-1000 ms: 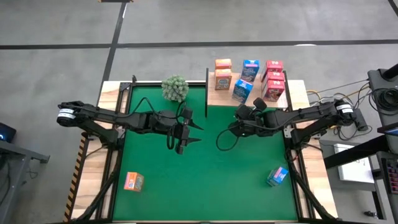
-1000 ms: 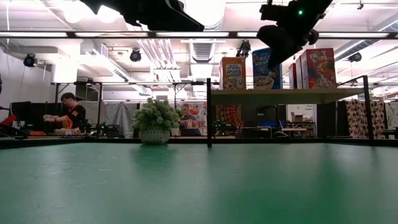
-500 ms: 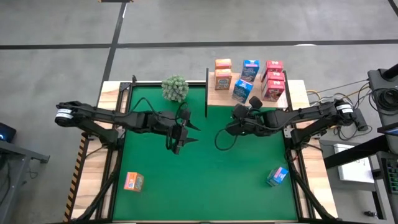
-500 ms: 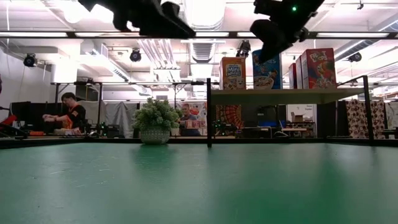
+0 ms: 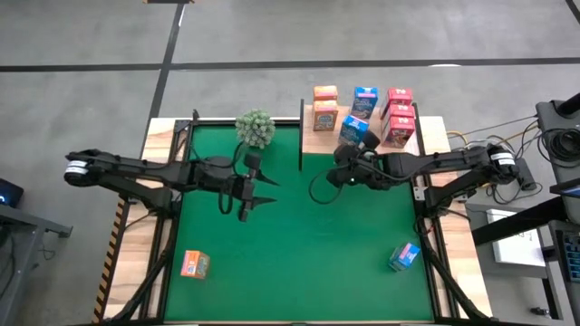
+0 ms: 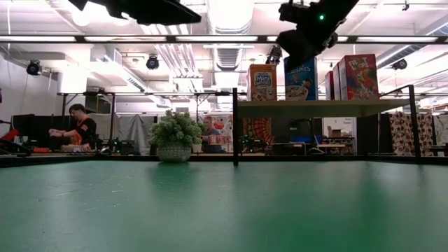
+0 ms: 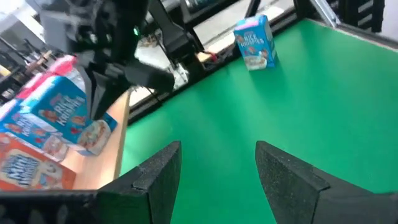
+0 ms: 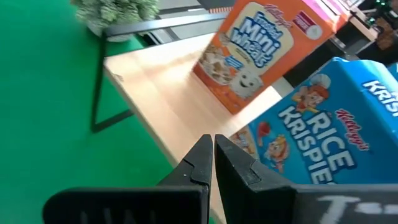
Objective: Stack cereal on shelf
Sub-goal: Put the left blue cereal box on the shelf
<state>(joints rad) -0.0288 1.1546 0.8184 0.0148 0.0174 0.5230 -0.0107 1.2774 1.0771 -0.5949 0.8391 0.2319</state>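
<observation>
Right end effector (image 8: 212,163) shut, partly hiding blue cereal box (image 8: 317,140).

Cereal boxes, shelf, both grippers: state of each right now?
shelf: holds seven boxes, front-left corner bare.
orange boxes on shelf: two, upright, left end.
blue boxes on shelf: two, the front one skewed.
red boxes on shelf: three, upright, in a row at the right end.
loose orange box: on the mat, front left.
loose blue box: on the mat, front right.
left gripper: open, empty, above the mat.
right gripper: shut, empty, by the skewed blue box.

Open green mat (image 5: 299,244) mid-table; black shelf post (image 5: 301,136), plant (image 5: 256,129) and crowded shelf (image 5: 319,140) along the far edge.
</observation>
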